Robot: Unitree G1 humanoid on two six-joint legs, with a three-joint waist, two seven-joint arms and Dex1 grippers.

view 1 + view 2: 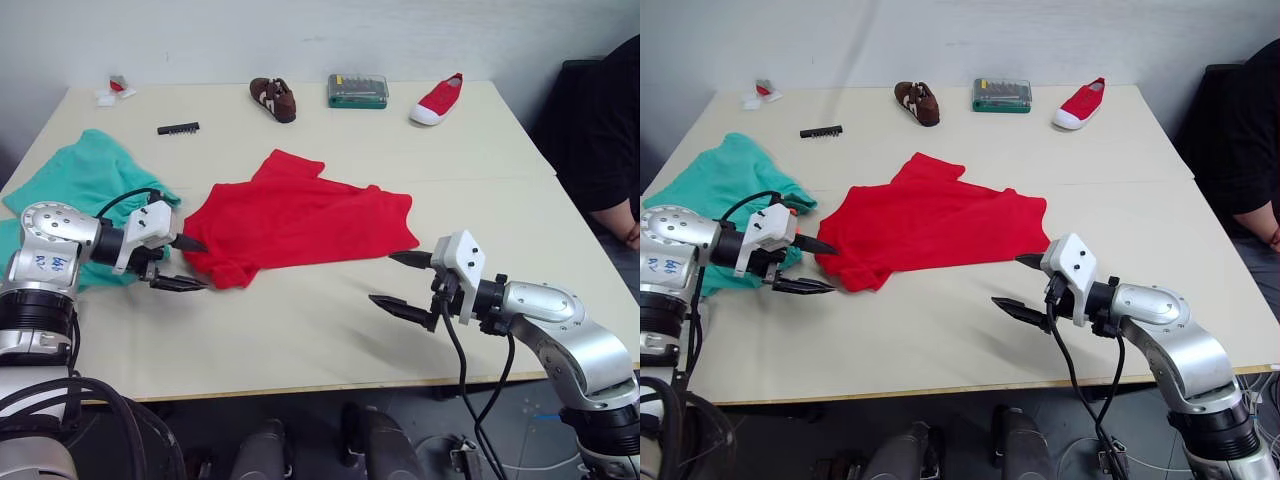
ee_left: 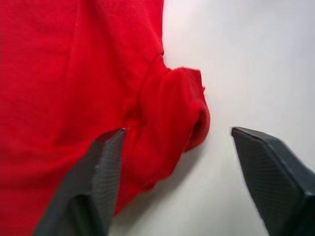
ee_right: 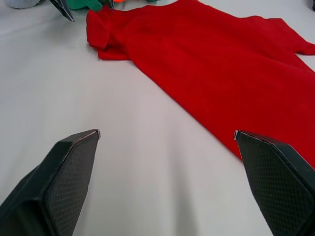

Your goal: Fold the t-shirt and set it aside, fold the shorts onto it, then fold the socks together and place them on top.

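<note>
Spread left claw [image 1: 186, 264] at t-shirt [image 1: 300, 218] sleeve; spread right claw [image 1: 405, 283] lower right. Shorts [image 1: 85, 180] far left; brown shoe [image 1: 273, 99], red shoe [image 1: 437, 100], bit case [image 1: 358, 90] along pale worktop [image 1: 300, 320] top.

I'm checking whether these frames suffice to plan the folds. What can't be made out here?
- The shorts: partly behind the left tool and its arm in the head views; waistband and drawstring hidden.
- The t-shirt: cut off by the edges in both wrist views.
- Small items at the table's far corner: too small to identify.
</note>
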